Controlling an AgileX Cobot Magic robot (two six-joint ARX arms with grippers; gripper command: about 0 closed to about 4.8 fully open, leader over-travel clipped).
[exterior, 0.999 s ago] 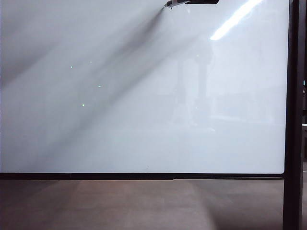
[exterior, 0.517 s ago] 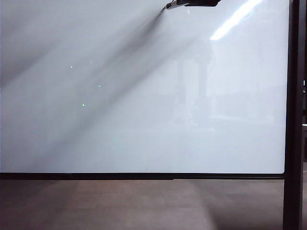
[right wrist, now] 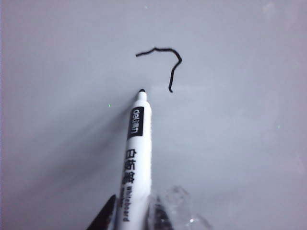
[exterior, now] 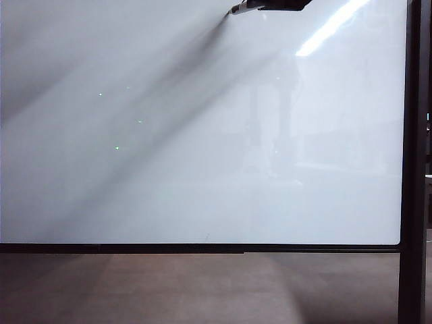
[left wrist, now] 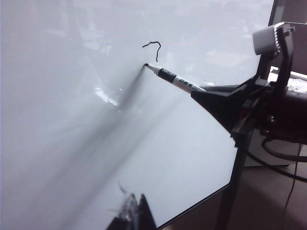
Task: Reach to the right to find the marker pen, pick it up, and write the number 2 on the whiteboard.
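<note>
The whiteboard (exterior: 202,169) fills the exterior view. At its top edge my right gripper (exterior: 280,4) juts in from the right, shut on the marker pen (exterior: 237,8). In the right wrist view the white pen (right wrist: 136,153) stands between the black fingers of the right gripper (right wrist: 132,215). Its dark tip meets the board just below and to the left of a thin black hooked line, the partly drawn number 2 (right wrist: 165,60). The left wrist view shows the same pen (left wrist: 175,80), the same mark (left wrist: 152,48) and the right gripper (left wrist: 225,103). My left gripper (left wrist: 136,213) hangs shut and empty near the board's lower edge.
A black frame and a dark upright post (exterior: 412,169) border the board on the right. Brown floor (exterior: 202,290) lies below it. The right arm's wrist camera (left wrist: 268,40) and cables (left wrist: 283,158) show beside the post.
The pen tip has edged very slightly to the left along the top of the exterior view. Nothing else has moved.
</note>
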